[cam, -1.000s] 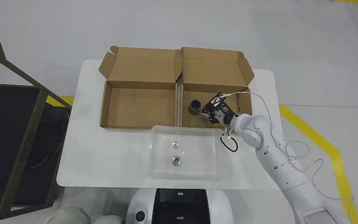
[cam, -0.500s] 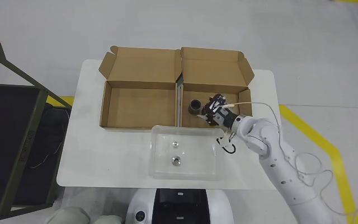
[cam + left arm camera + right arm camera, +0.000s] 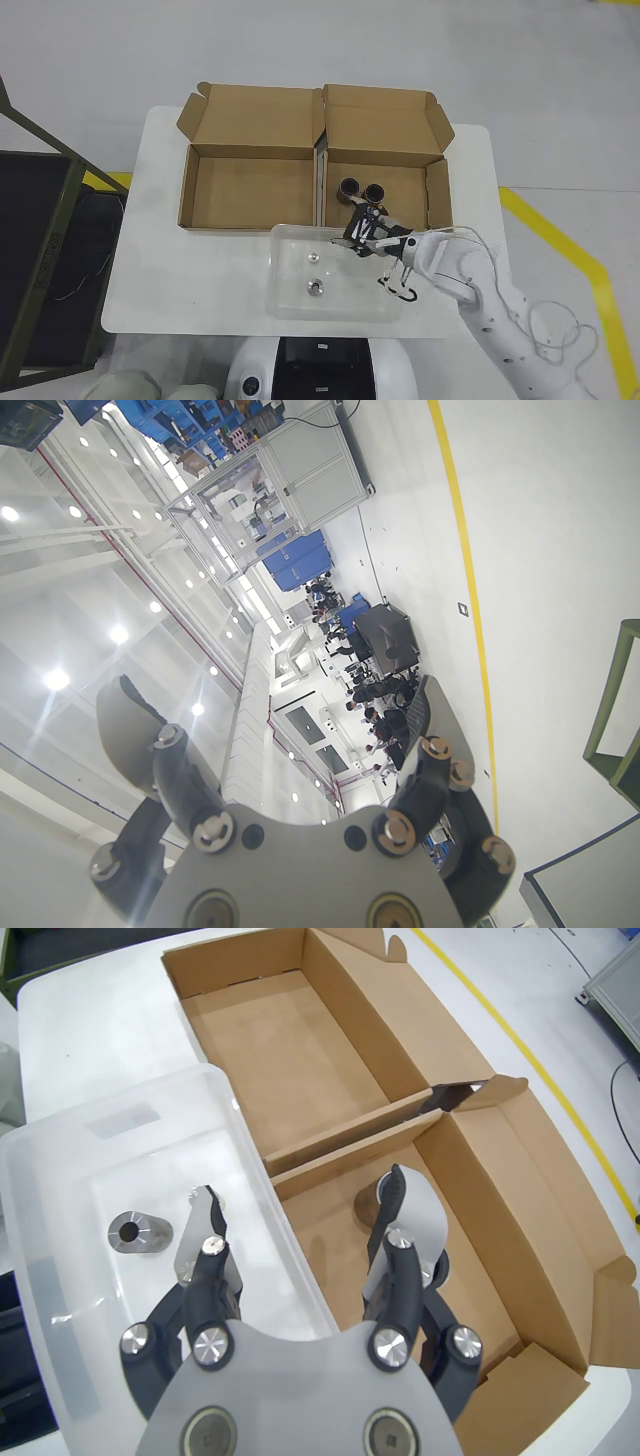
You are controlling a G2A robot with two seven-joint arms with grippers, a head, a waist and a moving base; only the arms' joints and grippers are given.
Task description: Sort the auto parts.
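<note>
Bored metal sleeve and a smaller part lie in the clear bin, beside the carton holding two dark cylinders; the right gripper, fingers spread wide and empty over the bin-carton boundary, would best centre on the sleeve, straddling its round flanks, before descending.

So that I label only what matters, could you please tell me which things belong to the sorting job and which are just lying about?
Job: open right gripper; clear bin holding two metal parts; right cardboard box holding two dark cylinders; left cardboard box.
Lying about: olive-framed cart; yellow floor line.
</note>
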